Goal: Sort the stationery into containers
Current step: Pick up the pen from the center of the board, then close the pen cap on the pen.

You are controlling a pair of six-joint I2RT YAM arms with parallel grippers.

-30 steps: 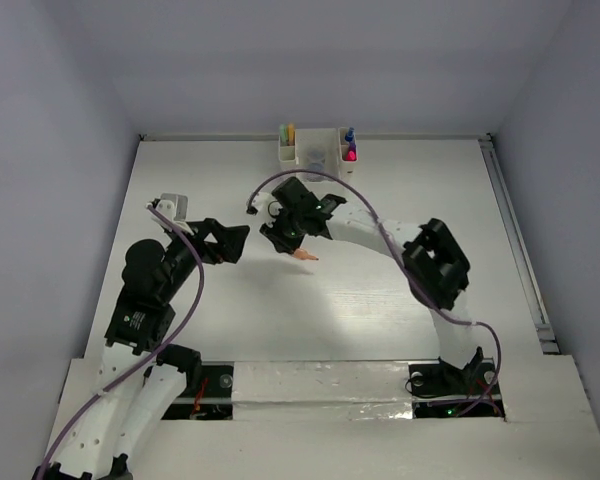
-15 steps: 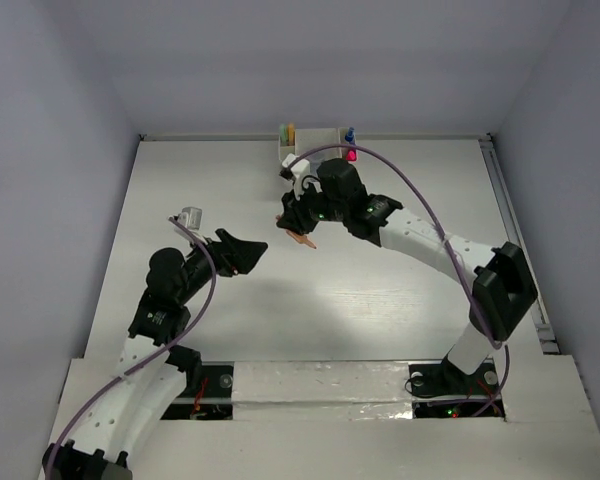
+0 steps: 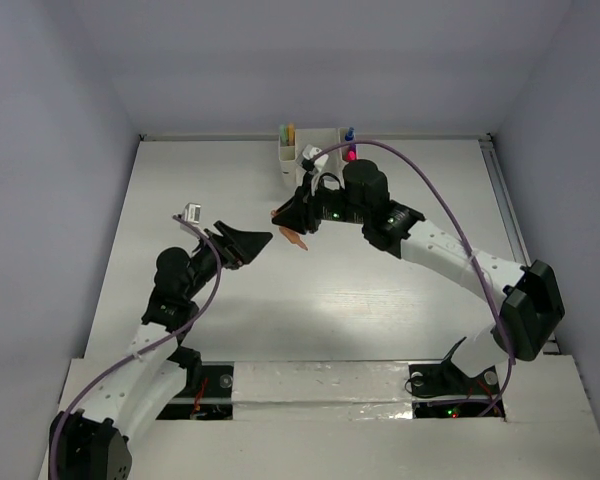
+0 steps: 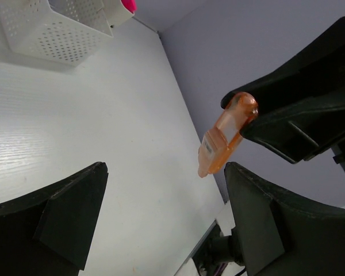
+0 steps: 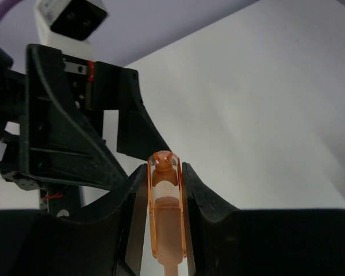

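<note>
My right gripper (image 3: 288,222) is shut on a peach-orange marker (image 3: 293,240) and holds it above the table, just in front of the white organizer (image 3: 289,156). In the right wrist view the marker (image 5: 165,213) sits upright between the two fingers, with the gripper (image 5: 165,178) closed on it. My left gripper (image 3: 254,246) is open and empty, just left of the marker. In the left wrist view the marker (image 4: 227,135) hangs from the right gripper's fingers (image 4: 299,123) above my open left gripper (image 4: 167,198). The organizer (image 4: 57,29) is at the upper left.
The organizer holds a green and an orange marker (image 3: 286,131) in its left compartment and a blue-capped bottle (image 3: 349,134) and a pink marker (image 3: 351,154) on its right side. The right arm hides its middle. The left gripper and its camera (image 5: 69,17) are close ahead of the right gripper.
My right arm has lifted the marker off the table and carried it back toward the organizer. My left arm has reached forward, its open gripper now beside the marker.
</note>
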